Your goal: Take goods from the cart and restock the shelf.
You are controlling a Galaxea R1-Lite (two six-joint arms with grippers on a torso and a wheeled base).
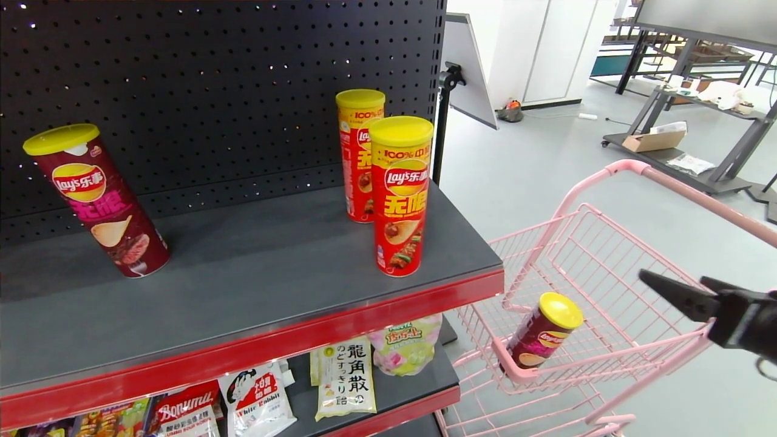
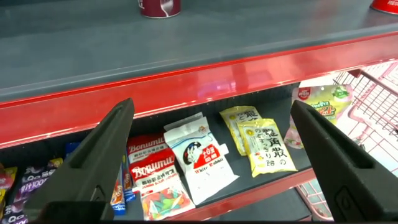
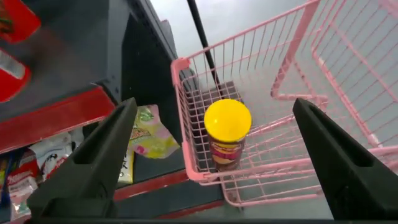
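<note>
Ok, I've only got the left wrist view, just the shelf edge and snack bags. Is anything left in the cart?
Observer: Yes, one maroon can with a yellow lid stands lid up in the small basket at the end of the pink cart nearest the shelf.
Operator: And where is the right gripper?
Observer: The right gripper is open over the cart, apart from that can.
Operator: How stocked is the top shelf?
Observer: The top shelf holds three cans: a second maroon can at the left, and two red cans near the right end, one behind the other.
</note>
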